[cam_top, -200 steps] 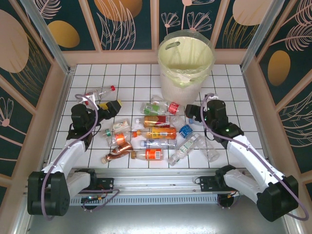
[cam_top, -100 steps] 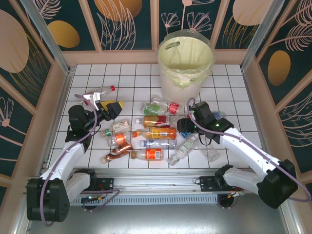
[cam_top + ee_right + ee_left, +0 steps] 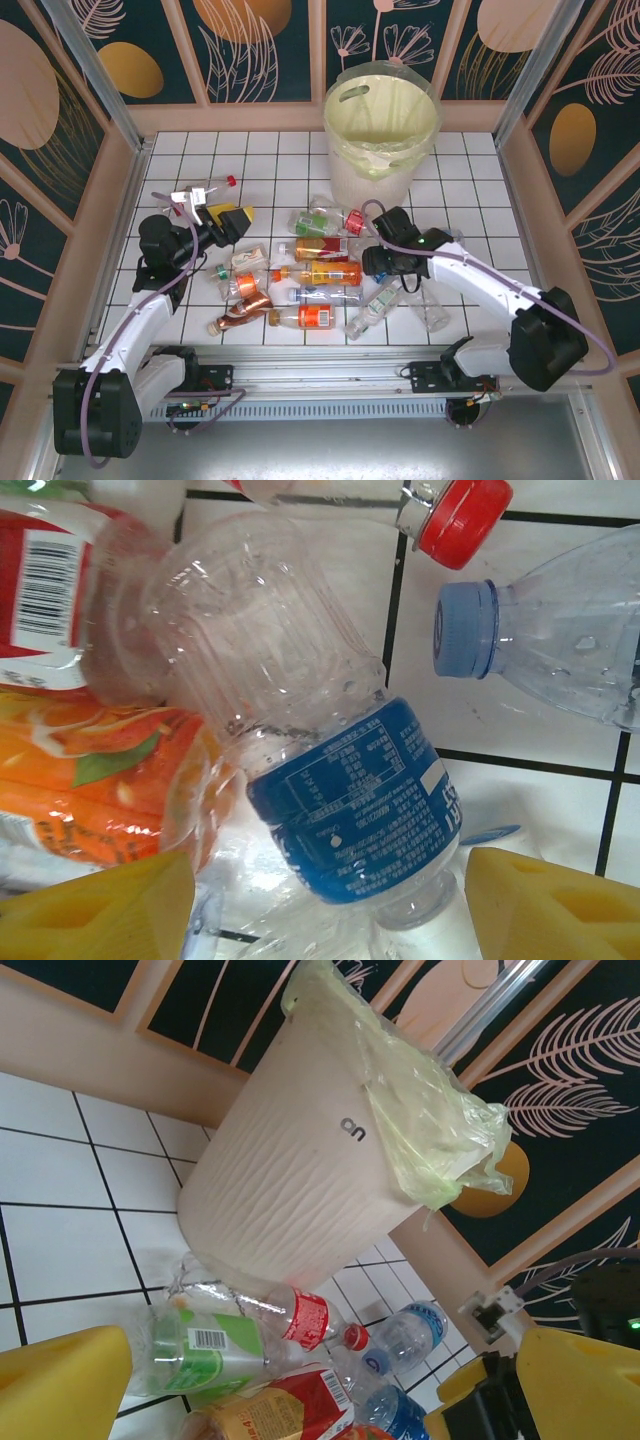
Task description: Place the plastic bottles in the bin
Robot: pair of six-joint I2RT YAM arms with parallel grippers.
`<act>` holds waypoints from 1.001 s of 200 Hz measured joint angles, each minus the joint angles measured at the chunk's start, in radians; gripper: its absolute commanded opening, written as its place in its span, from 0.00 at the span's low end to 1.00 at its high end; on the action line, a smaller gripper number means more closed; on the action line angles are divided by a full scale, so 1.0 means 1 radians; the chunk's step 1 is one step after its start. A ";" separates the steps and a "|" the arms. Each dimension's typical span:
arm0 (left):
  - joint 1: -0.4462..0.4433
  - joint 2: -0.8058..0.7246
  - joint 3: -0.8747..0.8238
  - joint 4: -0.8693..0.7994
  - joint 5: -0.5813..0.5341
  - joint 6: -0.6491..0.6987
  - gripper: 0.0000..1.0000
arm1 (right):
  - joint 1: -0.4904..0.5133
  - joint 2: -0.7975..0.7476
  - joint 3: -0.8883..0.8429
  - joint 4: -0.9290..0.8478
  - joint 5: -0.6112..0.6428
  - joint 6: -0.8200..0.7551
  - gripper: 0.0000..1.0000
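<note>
The right hand (image 3: 325,905) is above the blue-labelled bottle (image 3: 350,800) lying on the tiled desk (image 3: 530,800), with its grip open, and should clamp squarely across the label before lifting toward the bin (image 3: 375,172) behind.

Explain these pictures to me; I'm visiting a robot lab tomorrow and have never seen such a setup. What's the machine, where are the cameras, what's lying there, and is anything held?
Two robot arms, each with a two-finger gripper. One picture looks down from above; two come from cameras on the wrists. Small plastic bottles lie on the tiled table, a lined bin behind them. The left gripper is open and empty. The right gripper is above a blue-label bottle; it holds nothing yet.
</note>
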 measured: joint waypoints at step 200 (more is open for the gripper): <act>-0.068 0.059 0.063 -0.054 -0.009 0.002 0.99 | -0.051 0.230 0.068 0.056 -0.053 -0.192 0.77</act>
